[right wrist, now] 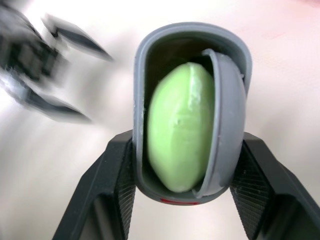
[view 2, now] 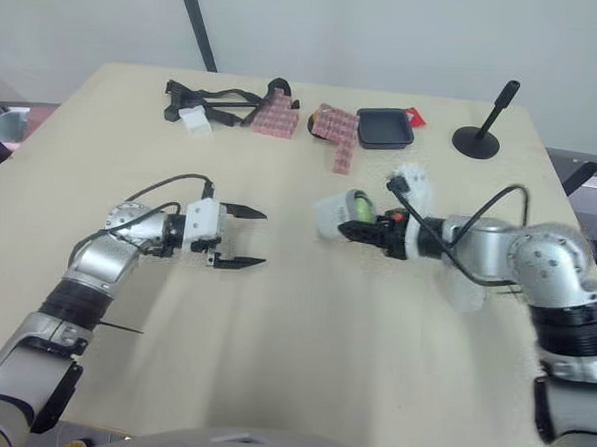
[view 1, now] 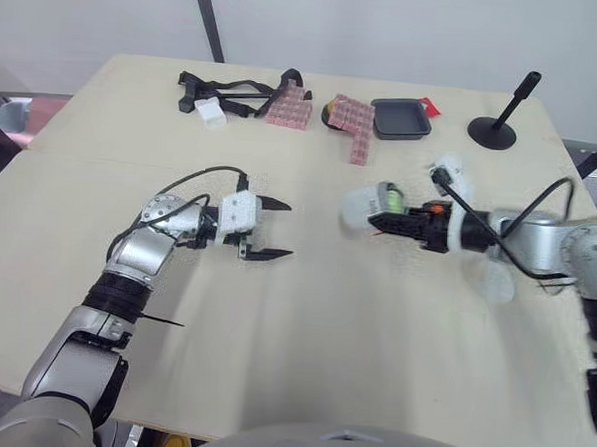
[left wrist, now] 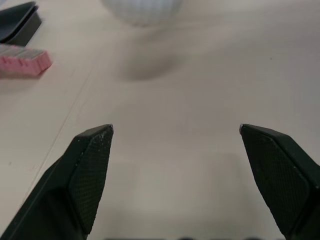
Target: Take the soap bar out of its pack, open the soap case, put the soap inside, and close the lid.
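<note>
Right gripper [right wrist: 186, 139], reaching inward, pinches soap case [right wrist: 227, 115]; left gripper [view 1: 288, 229] hovers spread.

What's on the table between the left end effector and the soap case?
Nothing: the left eye view shows bare table between the open left end effector and the soap case.

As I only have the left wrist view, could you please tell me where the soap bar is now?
Observer: The green soap bar sits inside the soap case.
Operator: Thank you. What is holding the case?
Observer: The right end effector grips it, one finger on each side.
Operator: Is the lid closed?
Observer: No. The lid sits askew, leaving the soap exposed.
</note>
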Robot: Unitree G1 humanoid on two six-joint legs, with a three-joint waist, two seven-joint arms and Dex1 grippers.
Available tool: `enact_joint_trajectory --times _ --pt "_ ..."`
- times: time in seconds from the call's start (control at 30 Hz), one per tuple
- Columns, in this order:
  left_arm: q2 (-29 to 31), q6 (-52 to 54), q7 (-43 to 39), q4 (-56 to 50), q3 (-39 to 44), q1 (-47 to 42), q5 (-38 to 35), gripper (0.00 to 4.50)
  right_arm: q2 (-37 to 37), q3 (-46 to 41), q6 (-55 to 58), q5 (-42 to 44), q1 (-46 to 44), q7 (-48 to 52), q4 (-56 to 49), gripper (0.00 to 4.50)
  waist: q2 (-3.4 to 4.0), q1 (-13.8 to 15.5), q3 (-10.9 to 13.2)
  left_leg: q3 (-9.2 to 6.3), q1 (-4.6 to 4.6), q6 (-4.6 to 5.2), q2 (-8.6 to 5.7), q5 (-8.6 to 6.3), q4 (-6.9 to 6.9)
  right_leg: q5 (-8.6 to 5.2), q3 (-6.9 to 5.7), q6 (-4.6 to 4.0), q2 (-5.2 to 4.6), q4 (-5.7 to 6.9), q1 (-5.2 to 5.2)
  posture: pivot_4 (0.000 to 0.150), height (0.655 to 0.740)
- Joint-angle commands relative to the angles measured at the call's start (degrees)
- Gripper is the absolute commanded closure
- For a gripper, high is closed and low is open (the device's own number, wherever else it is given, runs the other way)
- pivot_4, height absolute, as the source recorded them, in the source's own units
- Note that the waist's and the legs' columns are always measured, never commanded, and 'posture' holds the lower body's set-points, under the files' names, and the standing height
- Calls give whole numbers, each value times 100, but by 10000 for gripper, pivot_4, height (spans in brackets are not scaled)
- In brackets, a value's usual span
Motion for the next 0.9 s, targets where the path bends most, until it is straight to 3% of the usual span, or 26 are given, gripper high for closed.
enact_joint_trajectory --times 0.03,0.23,0.4,0.57,0.9 --pt "227 918 -152 -679 462 207 -788 2033 -709 155 -172 -805 63 1082 -904 23135 0 -1 0 0 -1 -6 2 -4 -3 0 1 0 2 -9 5 1500 7400" --pt "433 1840 -160 -1265 694 455 -1321 2033 -1271 361 -605 -1746 412 2024 -1820 23135 0 17 1 0 6 -9 7 -8 -10 0 0 0 4 -30 12 1500 7400" --pt "272 2085 -154 -1478 557 273 -1356 2033 -1334 965 -801 -2649 -38 2554 -2064 23135 0 -1 1 2 13 -7 23 -6 -6 0 3 0 -1 -34 12 1500 7400" --pt "-27 2052 -89 -1720 211 49 -1148 2033 -1068 1980 -350 -3335 -852 2902 -1960 23135 0 -54 1 3 12 -6 16 -3 -3 0 7 -1 2 -18 15 1500 7400" --pt "-399 1936 -47 -1561 -262 -307 -851 2033 -395 2901 4 -4238 -1750 3241 -1755 23135 1 -60 0 10 11 -9 16 -4 1 0 24 -1 18 3 18 1500 7400"
